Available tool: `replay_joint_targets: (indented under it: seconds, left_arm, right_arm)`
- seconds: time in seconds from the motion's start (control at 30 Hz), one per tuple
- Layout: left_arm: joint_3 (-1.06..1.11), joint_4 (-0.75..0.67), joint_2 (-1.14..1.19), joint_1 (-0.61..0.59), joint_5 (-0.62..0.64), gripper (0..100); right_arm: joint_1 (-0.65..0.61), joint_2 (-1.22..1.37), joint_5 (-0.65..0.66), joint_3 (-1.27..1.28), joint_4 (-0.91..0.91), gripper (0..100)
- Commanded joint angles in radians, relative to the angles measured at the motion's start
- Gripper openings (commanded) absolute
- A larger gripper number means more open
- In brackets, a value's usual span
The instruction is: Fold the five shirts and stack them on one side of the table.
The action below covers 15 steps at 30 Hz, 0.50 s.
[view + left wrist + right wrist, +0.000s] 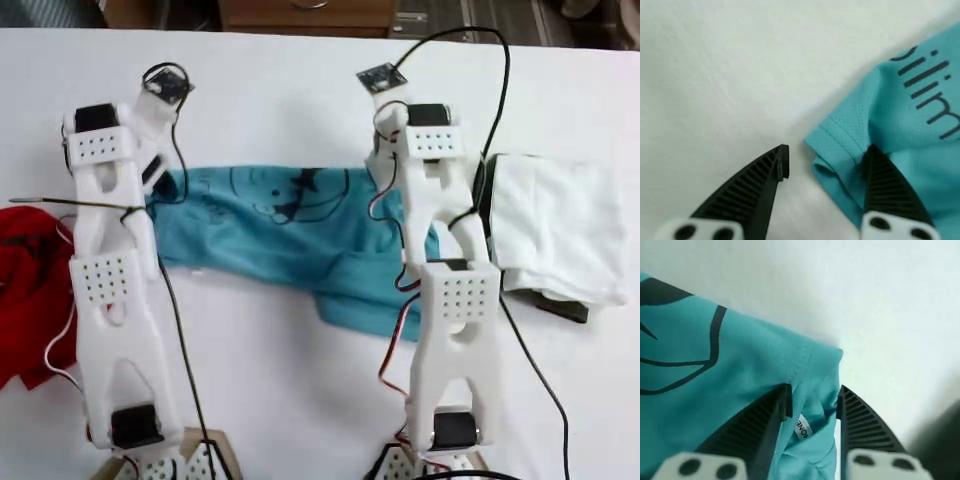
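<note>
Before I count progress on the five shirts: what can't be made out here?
High view: red shirt is cut off by the left edge.
High view: both ends of the teal shirt are hidden under the left arm and right arm.
High view: dark item is mostly covered by the white folded cloth, so it is unidentifiable.

A red shirt (30,290) runs off the high view's edge and lies partly under the left arm (110,280), so its full shape cannot be told. The teal shirt (280,230) has both ends covered by the arms, the right arm (450,300) hiding one whole side, and in the left wrist view its dark print (935,95) is cut off at the frame edge. Under the folded white shirt (555,225) a dark thing (565,306) shows just a sliver, too little to identify, and a blurred dark shape (940,435) in a corner of the right wrist view cannot be made out.
</note>
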Motion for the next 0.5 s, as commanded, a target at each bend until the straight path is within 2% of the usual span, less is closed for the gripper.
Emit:
replay_joint_targets:
  seconds: [0.0,0.13,0.27,0.47]
  left_arm:
    - [-0.027,0.009,-0.055,0.011,-0.011,26]
    - [-0.027,0.011,-0.055,0.011,-0.011,26]
    - [-0.025,0.012,-0.055,0.005,-0.011,26]
    - [-0.010,0.037,-0.061,0.017,-0.012,26]
  right_arm:
    - [0.004,0.028,0.000,-0.049,0.001,15.6]
    - [0.008,0.111,0.000,-0.049,-0.013,14.3]
    - [0.024,0.131,0.000,-0.103,0.001,1.2]
    - [0.059,0.130,0.000,-0.275,0.087,3.6]
